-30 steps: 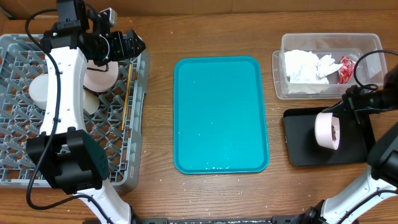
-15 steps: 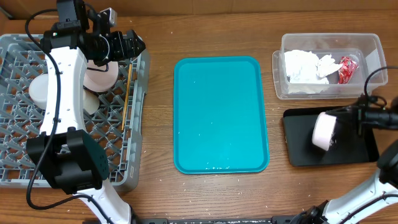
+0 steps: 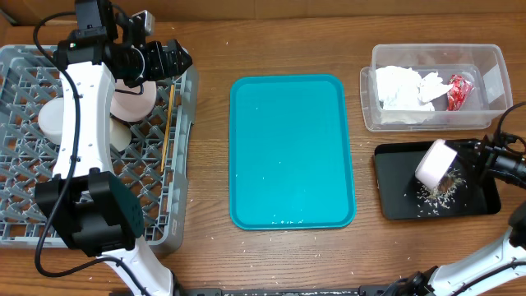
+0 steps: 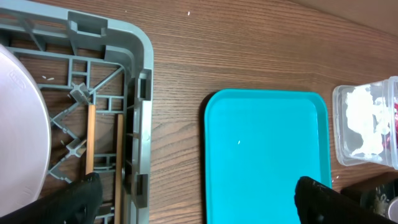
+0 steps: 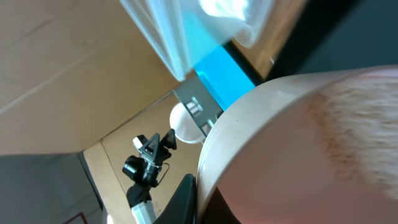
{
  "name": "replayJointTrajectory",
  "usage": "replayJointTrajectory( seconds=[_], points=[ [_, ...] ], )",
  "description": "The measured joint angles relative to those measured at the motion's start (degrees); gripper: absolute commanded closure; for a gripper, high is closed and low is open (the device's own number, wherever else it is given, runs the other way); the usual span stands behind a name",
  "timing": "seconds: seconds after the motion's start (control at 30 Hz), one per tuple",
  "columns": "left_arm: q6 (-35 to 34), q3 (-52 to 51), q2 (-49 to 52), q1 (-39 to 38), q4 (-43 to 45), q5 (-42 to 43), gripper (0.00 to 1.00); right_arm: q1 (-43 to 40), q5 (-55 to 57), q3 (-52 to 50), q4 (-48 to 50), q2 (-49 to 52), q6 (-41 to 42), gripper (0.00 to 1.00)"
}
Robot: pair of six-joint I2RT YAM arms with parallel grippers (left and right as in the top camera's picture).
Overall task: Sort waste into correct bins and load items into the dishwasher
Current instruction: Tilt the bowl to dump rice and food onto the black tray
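My right gripper [image 3: 467, 158] is shut on the rim of a white bowl [image 3: 433, 163], tipped mouth-down over the black tray [image 3: 394, 205]. Rice-like scraps [image 3: 438, 191] lie on the tray under it. The bowl fills the lower right of the right wrist view [image 5: 298, 143], a finger [image 5: 200, 200] against its rim. The clear tub [image 3: 493, 57] holds white napkins [image 3: 403, 89] and a red wrapper [image 3: 457, 90]. My left gripper [image 3: 177, 59] is open and empty over the grey rack's [image 3: 16, 222] far right edge, above the chopsticks [image 4: 90, 137].
The teal serving tray [image 3: 292, 148] lies in the middle of the table. In the rack are a white bowl [image 3: 131, 103], another white dish [image 3: 51, 117] and the chopsticks [image 3: 168, 123]. A white plate edge [image 4: 22, 124] shows in the left wrist view.
My right gripper has turned the bowl from sideways to mouth-down and moved slightly right; the food scraps have fallen onto the black tray. The left arm has not moved.
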Motion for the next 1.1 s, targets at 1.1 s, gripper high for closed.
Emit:
replayJointTrajectory(
  seconds=[1.1],
  points=[
    [0.0,0.0,0.0,0.0,0.0,0.0,0.00,-0.7,-14.0,-0.3,-4.8,-0.4,-2.7,0.96]
  ],
)
